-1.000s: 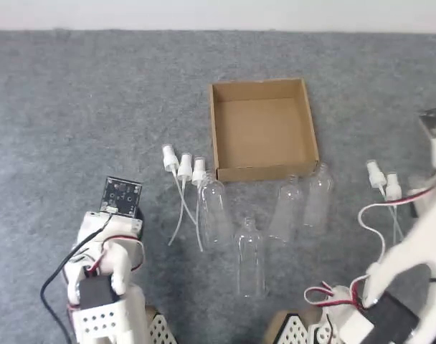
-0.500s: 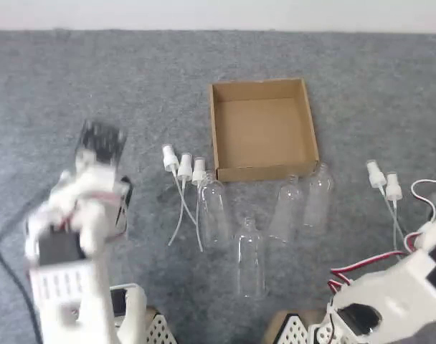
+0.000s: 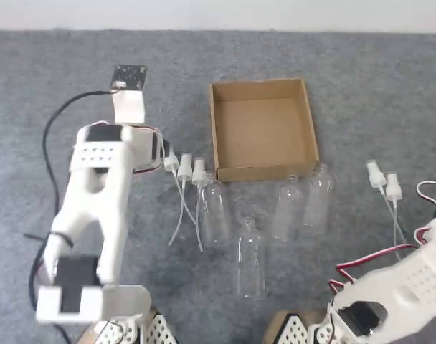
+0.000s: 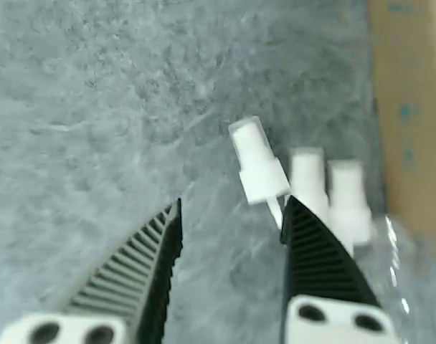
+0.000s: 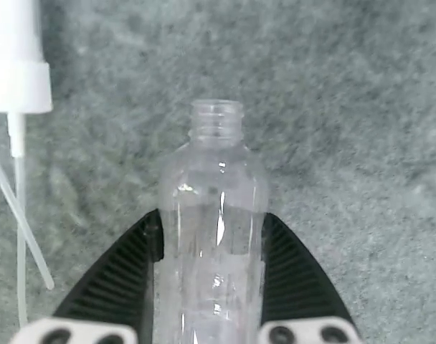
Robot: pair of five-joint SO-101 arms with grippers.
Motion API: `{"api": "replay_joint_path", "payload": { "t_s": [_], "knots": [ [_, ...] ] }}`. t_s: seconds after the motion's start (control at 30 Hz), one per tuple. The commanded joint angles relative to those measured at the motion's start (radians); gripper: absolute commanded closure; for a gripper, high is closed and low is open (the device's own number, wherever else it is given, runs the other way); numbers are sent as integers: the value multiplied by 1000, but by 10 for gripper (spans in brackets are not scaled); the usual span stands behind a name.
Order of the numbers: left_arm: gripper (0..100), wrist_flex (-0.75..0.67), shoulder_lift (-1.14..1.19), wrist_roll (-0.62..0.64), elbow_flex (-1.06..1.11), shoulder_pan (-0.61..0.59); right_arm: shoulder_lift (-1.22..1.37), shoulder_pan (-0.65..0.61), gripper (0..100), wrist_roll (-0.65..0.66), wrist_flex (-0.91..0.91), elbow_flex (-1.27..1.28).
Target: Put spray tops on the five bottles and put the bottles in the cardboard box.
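The cardboard box [image 3: 264, 172] sits on the grey carpet [image 3: 60, 72], well beyond both sets of fingers, and none of the bottles is in it.

My right gripper [image 5: 212, 216] is clamped on a clear bottle [image 5: 218, 158]. One finger presses each flank of the body, and the open threaded neck points out past the fingertips. I judge this bottle to be light, thin-walled and smooth, so it is likely to flex or slip under a hard squeeze. A hold on the body below the shoulder suits it and leaves the neck free for a top. Four loose bottles [image 3: 249, 258] lie uncapped on the carpet in front of the box.

My left gripper [image 4: 232, 206] has its fingers about half open with nothing between them. The nearest spray top [image 4: 257, 161] lies just beyond the fingertips, closer to one finger than the other, and two more tops lie just beside it on the far side. I expect a top to be light and hard, with a thin, limp dip tube. I would pinch it across the white collar and never by the tube, which must be threaded into the neck first. Another top [image 5: 17, 72] lies off to one side of the right fingers, beyond their tips.
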Motion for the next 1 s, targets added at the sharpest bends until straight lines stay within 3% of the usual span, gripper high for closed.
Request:
{"api": "replay_joint_path", "payload": {
  "t_s": [0.0, 0.4, 0.53, 0.97],
  "knots": [
    [791, -81, 74, 58, -71, 8, -7, 1, 989, 12, -16, -54],
    [792, -112, 365, 115, -255, 15, -5, 1, 989, 14, -15, -54],
    [850, -104, 440, 106, -302, 6, -5, 5, 989, 14, -15, -54],
    [990, 51, 374, -35, -320, 2, -5, 5, 988, 12, -7, -54]
  ]
}}
